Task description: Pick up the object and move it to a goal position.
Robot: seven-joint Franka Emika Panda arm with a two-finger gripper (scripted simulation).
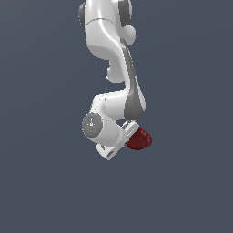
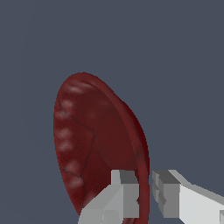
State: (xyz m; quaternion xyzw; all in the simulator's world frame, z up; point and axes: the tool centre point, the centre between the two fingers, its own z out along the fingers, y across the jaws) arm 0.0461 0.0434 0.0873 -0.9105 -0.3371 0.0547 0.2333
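The object (image 2: pixel 92 140) is a dark red, bowl-like thing with a faintly faceted inside, seen nearly edge-on in the wrist view. My gripper (image 2: pixel 145 194) is shut on its rim, one grey finger (image 2: pixel 124 192) inside the bowl and the other outside. In the exterior view the object (image 1: pixel 141 139) sticks out to the exterior view's right of the white hand (image 1: pixel 111 141), whose fingertips are hidden behind the hand. The bowl looks held off any surface, tilted on its side.
Only a plain dark grey-blue background surrounds the arm (image 1: pixel 118 68) in both views. No other objects, containers, edges or goal marker show.
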